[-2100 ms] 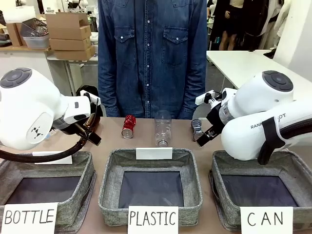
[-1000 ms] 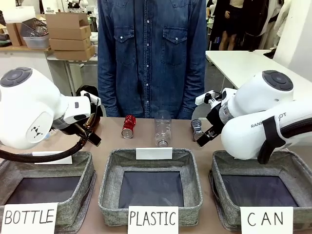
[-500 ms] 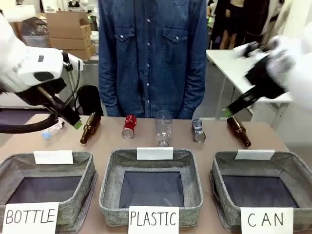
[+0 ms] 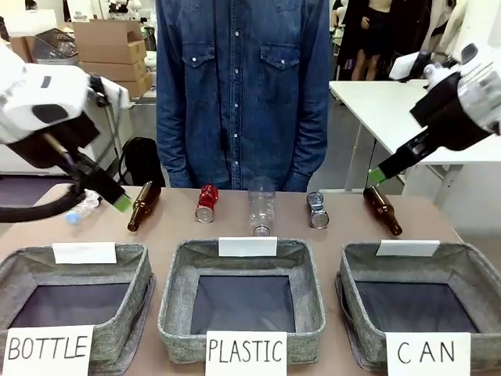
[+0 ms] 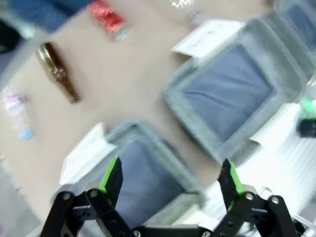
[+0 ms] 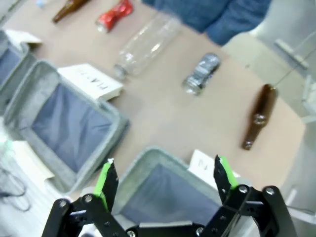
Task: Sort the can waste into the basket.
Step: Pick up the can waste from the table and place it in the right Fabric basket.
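Left claw (image 5: 171, 170), right claw (image 6: 165, 169) risen, red can (image 4: 206, 203), silver can (image 4: 317, 210) beyond basket (image 4: 350, 286) rim

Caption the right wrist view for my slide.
Open right pincer aimed at basket; silver can, red can on table beyond.

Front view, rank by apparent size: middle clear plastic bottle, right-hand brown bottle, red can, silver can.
1. clear plastic bottle, largest
2. brown bottle
3. red can and silver can: look about alike, not ranked apart

All four lie in one row at similar depth, so nearness hardly skews this.
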Motion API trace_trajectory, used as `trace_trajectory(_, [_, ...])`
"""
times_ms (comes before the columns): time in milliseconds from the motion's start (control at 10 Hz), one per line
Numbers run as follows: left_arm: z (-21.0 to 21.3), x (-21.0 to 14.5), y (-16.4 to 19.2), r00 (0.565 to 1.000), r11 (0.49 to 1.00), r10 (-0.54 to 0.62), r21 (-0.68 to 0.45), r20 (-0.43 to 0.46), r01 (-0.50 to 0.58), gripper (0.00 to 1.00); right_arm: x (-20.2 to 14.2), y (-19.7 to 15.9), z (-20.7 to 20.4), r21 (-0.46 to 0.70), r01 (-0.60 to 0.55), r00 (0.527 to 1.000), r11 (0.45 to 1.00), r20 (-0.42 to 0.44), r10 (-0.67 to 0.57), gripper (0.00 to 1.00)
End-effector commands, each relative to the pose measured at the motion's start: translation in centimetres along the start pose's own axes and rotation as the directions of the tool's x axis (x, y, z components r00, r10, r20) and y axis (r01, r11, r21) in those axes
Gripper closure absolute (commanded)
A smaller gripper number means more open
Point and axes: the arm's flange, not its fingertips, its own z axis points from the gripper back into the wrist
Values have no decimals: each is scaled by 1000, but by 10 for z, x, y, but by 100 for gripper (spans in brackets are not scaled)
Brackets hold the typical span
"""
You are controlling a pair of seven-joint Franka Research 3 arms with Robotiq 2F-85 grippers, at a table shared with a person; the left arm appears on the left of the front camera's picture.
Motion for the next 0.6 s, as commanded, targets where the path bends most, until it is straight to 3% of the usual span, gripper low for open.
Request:
trace_trajectory(0, [17, -1, 30, 994, 913, 92, -392, -64, -109, 0, 5, -21, -3, 321, 265, 964, 909, -99, -246, 0])
trace_trajectory(100, [23, -23, 58, 976, 808, 203, -549, -77, -211, 0, -5, -47, 1, 508, 509, 857, 694, -225, -464, 0])
trace_trajectory(200, [14, -38, 79, 943, 683, 324, -672, -73, -287, 0, -20, -69, 2, 678, 542, 807, 496, -255, -533, 0])
trace_trajectory(300, [5, -54, 97, 887, 549, 461, -774, -36, -317, 0, -30, -84, 2, 735, 580, 741, 350, -297, -603, 0])
trace_trajectory(400, [1, -65, 108, 833, 457, 554, -839, 7, -297, 0, -38, -97, 4, 763, 591, 696, 262, -319, -643, 0])
trace_trajectory(500, [6, -75, 116, 787, 433, 613, -862, 66, -265, 0, -47, -110, 7, 765, 613, 651, 200, -344, -677, 0])
